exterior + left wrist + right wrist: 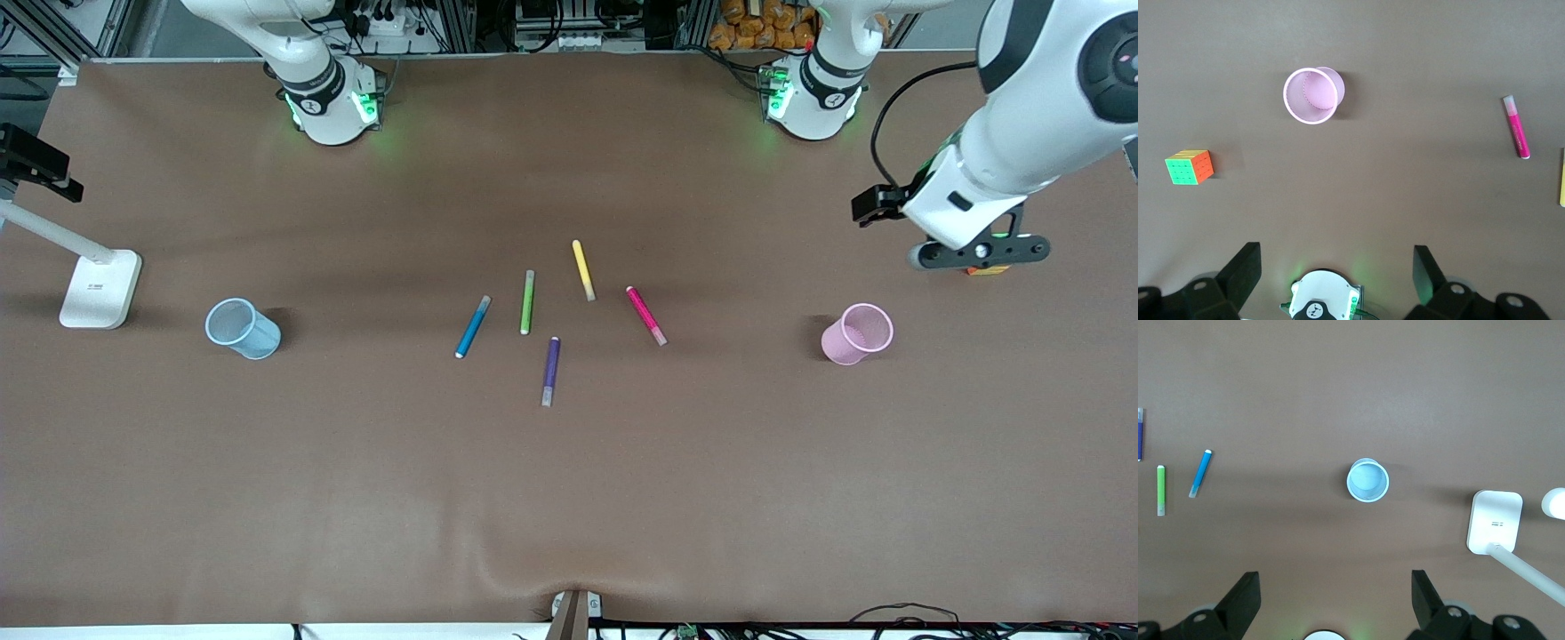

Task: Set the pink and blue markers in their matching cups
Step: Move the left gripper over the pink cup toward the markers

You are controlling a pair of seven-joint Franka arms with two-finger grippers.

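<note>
The pink marker [646, 316] [1515, 127] and the blue marker [472, 327] [1201, 473] lie flat among other markers at the table's middle. The pale pink cup [856, 333] [1313, 95] stands upright toward the left arm's end, and the pale blue cup [242, 329] [1368, 480] toward the right arm's end. My left gripper [978, 253] [1337, 252] hangs open and empty over the table close to the pink cup. My right gripper [1333, 577] is open and empty, high over the table with the blue cup below it; its fingers show at the left edge of the front view.
Green [527, 302], yellow [583, 269] and dark purple [550, 371] markers lie beside the two task markers. A coloured puzzle cube [1189, 167] sits under the left hand. A white lamp base [100, 287] [1495, 522] stands at the right arm's end, beside the blue cup.
</note>
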